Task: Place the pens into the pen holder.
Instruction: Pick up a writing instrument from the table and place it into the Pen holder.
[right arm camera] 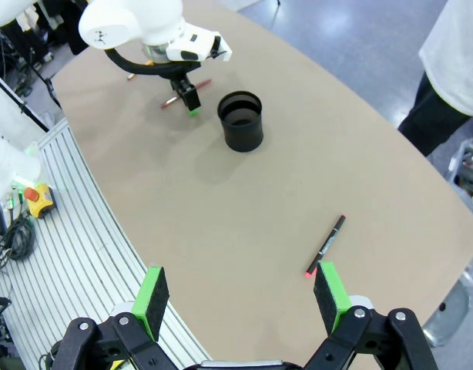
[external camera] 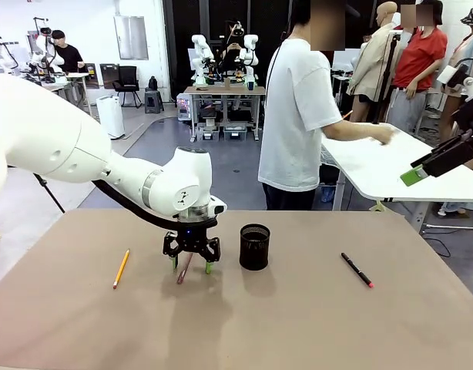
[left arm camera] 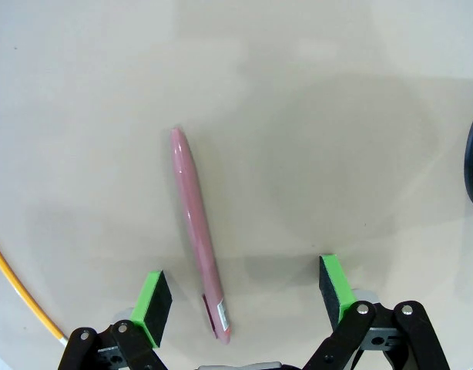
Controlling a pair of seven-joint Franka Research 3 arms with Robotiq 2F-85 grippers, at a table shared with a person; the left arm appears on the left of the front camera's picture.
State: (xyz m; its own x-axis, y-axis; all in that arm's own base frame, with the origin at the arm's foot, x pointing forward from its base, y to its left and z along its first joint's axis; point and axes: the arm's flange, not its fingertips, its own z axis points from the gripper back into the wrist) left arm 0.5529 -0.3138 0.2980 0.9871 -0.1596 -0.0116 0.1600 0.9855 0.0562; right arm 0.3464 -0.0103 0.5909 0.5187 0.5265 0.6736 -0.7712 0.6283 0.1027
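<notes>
The left arm reaches in from the left with its wrist pointing straight down. The left tool [external camera: 192,267] sits low over the bench [external camera: 298,324], fingers spread wide. The reddish pen [left arm camera: 196,231] lies flat on the bench between the two green pads [left arm camera: 154,304]. It is not gripped, and it slants, nearer one pad than the other. The holder [external camera: 254,247] stands upright just right of this tool. The yellow pencil [external camera: 121,268] lies well to the tool's left, and the black pen [external camera: 357,270] lies to the holder's right. The right tool [right arm camera: 240,297] hangs high above the bench's right side, fingers spread wide and holding nothing, with the black pen on the bench below.
</notes>
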